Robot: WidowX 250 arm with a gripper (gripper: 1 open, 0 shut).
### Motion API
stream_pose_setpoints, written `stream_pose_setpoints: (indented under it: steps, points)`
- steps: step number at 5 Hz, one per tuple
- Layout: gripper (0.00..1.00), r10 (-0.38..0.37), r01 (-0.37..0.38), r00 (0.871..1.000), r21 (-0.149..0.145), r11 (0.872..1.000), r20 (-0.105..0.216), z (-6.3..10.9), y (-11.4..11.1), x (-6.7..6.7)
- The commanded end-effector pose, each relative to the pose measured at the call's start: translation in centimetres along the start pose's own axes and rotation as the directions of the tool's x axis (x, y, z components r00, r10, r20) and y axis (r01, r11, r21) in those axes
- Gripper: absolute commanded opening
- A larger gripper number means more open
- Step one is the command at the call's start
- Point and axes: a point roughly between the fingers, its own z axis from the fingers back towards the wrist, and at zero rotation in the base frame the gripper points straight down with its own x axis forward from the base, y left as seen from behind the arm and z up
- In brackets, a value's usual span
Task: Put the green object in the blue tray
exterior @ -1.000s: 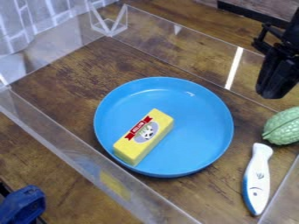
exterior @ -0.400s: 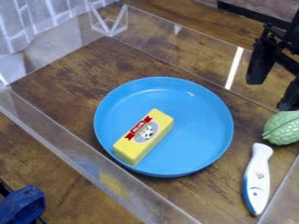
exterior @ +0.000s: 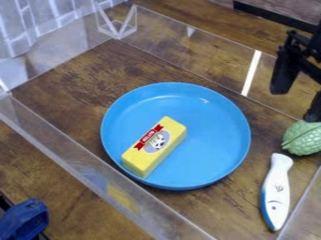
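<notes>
So we've got the wooden table (exterior: 75,103) with clear walls round it, and the blue tray (exterior: 207,112) sitting dead centre with a yellow block (exterior: 153,145) already lying in it at about 7 o'clock. The gripper (exterior: 301,86) hangs at the right edge, jaws spread wide apart and holding nothing. The green object (exterior: 302,137) lies on the table just below it, off the tray's 3 o'clock rim, beside a white fish (exterior: 275,190). We reckon the trick is dropping straight down so the fingers straddle its narrow width, closing on the middle, not the tapered ends.
</notes>
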Motion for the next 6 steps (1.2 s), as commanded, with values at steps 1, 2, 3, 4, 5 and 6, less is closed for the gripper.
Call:
stream_pose_setpoints:
  steps: [1, 2, 3, 4, 5, 6]
  points:
    - [1.0, -0.035, 0.034, 0.996, 0.012, 0.999, 0.087, 2.2, -1.3, 0.9]
    - [1.0, -0.039, 0.038, 0.996, 0.005, 0.999, 0.085, 1.3, -1.4, 1.7]
    - [1.0, -0.041, 0.041, 0.996, 0.0, 0.999, 0.08, 0.2, -1.5, 2.8]
    - [1.0, -0.04, 0.04, 0.997, -0.004, 0.999, 0.07, -1.0, -1.5, 4.4]
    - [1.0, -0.034, 0.034, 0.998, -0.01, 0.999, 0.05, -2.3, -1.5, 6.1]
    - [1.0, -0.01, 0.011, 0.999, -0.02, 1.0, 0.046, -2.5, -1.6, 6.7]
